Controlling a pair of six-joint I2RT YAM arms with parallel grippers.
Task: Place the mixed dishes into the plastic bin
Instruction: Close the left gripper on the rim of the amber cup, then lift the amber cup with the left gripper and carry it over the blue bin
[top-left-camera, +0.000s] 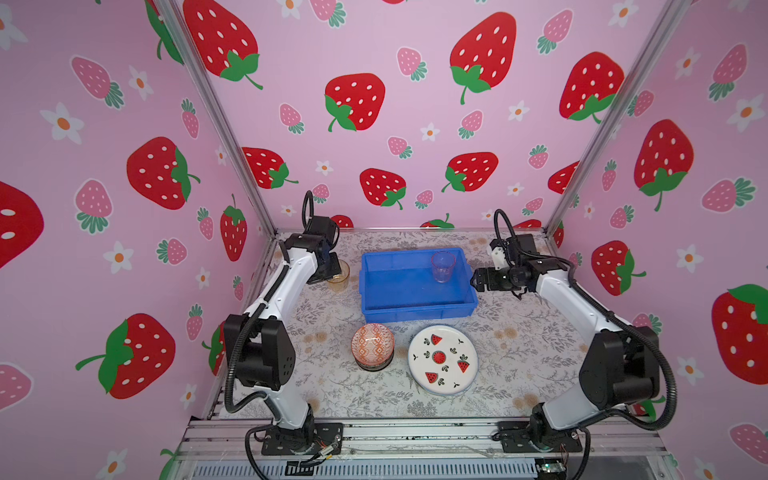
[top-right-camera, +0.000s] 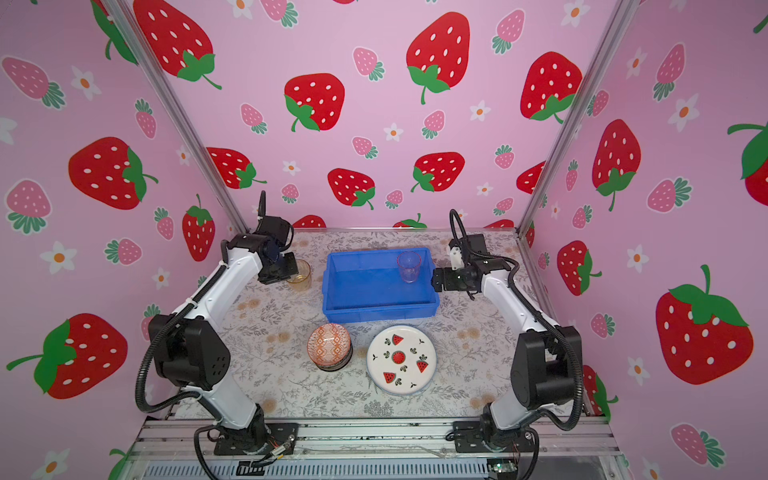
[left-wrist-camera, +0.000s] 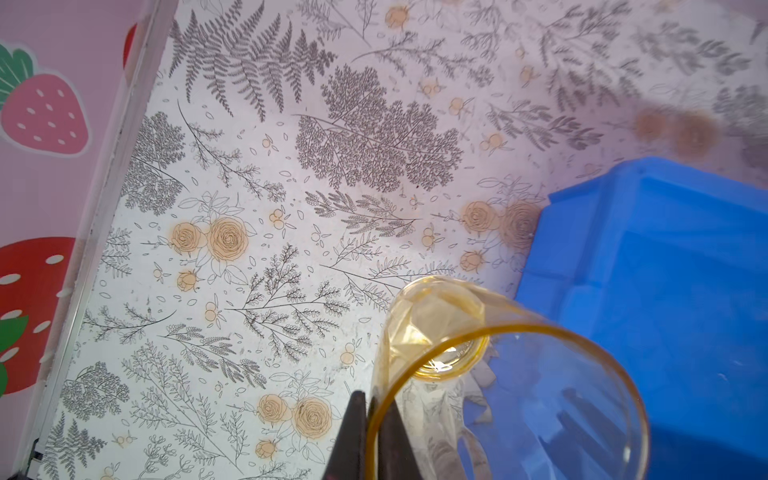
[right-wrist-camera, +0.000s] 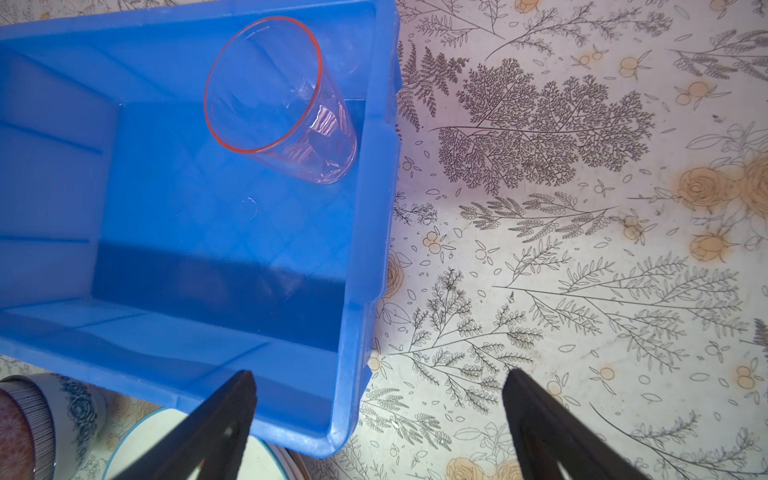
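A staged robot test booth, not a home: strawberry-print panels (top-left-camera: 395, 104) on aluminium posts (top-left-camera: 216, 112) wall in the floral-papered desk (top-left-camera: 332, 390), and two arms (top-left-camera: 276, 284) bolt to a metal rail (top-left-camera: 415, 436) along its front edge.

No text, label, brand or number can be read in any view. The walls (top-left-camera: 353, 104) carry only strawberry and flower print, and the bench (top-left-camera: 519, 340) cover only fern and rose drawings. The watermelon plate (top-left-camera: 442, 359) has fruit pictures and the orange bowl (top-left-camera: 372, 343) a geometric pattern. The blue bin (top-left-camera: 419, 311) shows no marking that can be made out.
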